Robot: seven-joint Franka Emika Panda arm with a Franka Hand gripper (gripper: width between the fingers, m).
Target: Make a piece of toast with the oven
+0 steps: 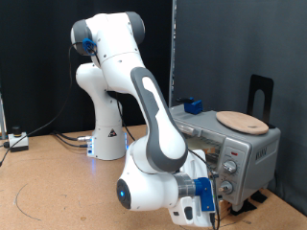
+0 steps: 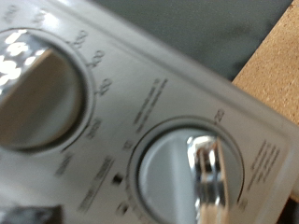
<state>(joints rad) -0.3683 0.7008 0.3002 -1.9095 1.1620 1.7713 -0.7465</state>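
oven [image 1: 230, 144] at tabletop's edge; gripper [image 1: 213, 192] up against knob [image 2: 190, 173] panel, presumably to turn it; finger spread can't tell.

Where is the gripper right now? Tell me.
The gripper is low at the exterior view's right, against the oven's knob panel; the wrist view shows the knobs close up.
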